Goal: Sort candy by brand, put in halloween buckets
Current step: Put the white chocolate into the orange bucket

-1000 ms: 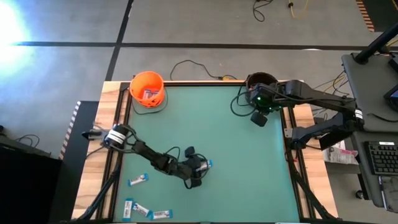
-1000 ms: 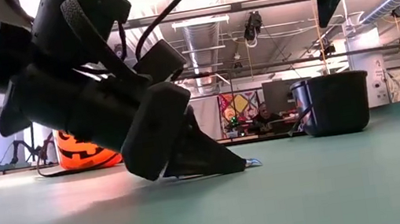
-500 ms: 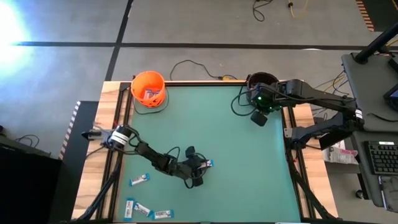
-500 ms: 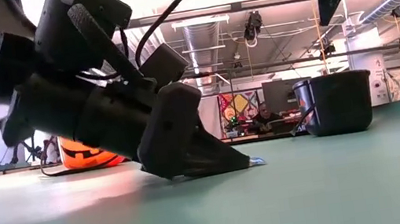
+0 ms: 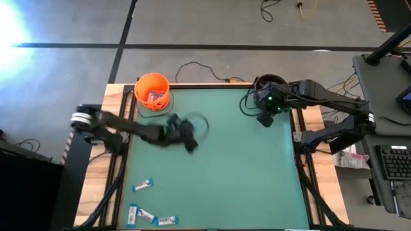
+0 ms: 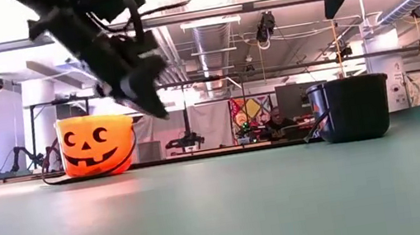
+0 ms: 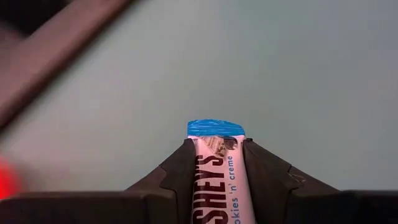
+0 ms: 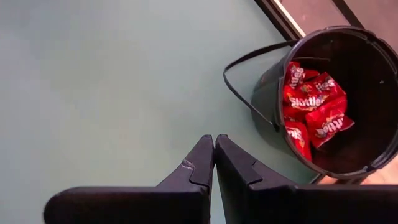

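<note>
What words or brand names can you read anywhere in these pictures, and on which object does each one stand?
"SHEY'S" and "ookies 'n' creme", partly cut off: on the blue-and-white bar clamped in the left gripper.
"Skittles": on the red packets inside the black bucket.
The bars on the table in the high view: too small to read.

Left claw [image 5: 191,145] raised mid-table, clamped, right claw [image 5: 264,119] fingers together, far right corner

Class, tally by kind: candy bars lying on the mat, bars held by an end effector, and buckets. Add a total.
Blue-and-white bars lying on the mat: 4
Bar held in the left end effector: 1
Buckets: 2, orange and black
Total: 7
</note>
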Motion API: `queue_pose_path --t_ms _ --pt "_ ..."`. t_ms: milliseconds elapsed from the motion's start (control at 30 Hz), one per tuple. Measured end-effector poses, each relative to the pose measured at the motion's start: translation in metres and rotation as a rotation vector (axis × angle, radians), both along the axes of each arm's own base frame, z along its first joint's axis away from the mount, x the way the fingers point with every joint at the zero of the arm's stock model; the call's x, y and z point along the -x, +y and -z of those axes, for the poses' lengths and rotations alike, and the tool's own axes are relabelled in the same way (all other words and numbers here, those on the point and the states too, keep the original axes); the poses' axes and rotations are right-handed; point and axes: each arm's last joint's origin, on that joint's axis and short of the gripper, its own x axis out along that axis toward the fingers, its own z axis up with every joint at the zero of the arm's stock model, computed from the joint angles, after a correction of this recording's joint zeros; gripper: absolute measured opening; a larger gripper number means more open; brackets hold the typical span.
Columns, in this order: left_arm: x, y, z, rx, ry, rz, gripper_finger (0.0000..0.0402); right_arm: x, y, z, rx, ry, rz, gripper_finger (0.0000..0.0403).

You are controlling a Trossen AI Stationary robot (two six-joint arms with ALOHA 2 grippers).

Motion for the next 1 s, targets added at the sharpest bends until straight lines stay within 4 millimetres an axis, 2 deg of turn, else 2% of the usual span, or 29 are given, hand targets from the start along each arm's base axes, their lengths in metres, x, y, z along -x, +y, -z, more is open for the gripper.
queue_pose_path --t_ms 200,300,367,467,600,733,833,1000 --pt "0.069 0.089 -0.065 0.037 0.003 -0.364 0.0101 -0.001 0.000 -0.001 -0.014 -0.033 0.052 0.0009" --pt "0.100 0.126 -0.097 0.001 -0.171 -0.555 0.0101 -0.002 0.000 0.000 -0.023 -0.046 0.082 0.0009" --pt "0.118 0.147 -0.108 -0.015 -0.231 -0.652 0.0101 -0.002 -0.001 0.001 -0.026 -0.056 0.095 0.0009" --pt "0.137 0.170 -0.108 0.016 -0.189 -0.722 0.0101 -0.003 -0.001 0.002 -0.029 -0.053 0.099 0.0009" --pt "0.148 0.194 -0.095 0.202 -0.142 -0.812 0.0101 -0.005 -0.001 0.003 -0.025 -0.070 0.099 0.0009" --pt "0.141 0.219 -0.084 0.264 -0.028 -0.830 0.0101 -0.005 -0.001 0.003 -0.027 -0.070 0.104 0.0009" --pt "0.135 0.245 -0.074 0.287 0.054 -0.806 0.0101 -0.005 -0.001 0.003 -0.038 -0.077 0.131 0.0009" --pt "0.128 0.283 -0.056 0.445 0.187 -0.717 0.0106 -0.001 0.000 0.002 -0.072 -0.115 0.234 0.0009"
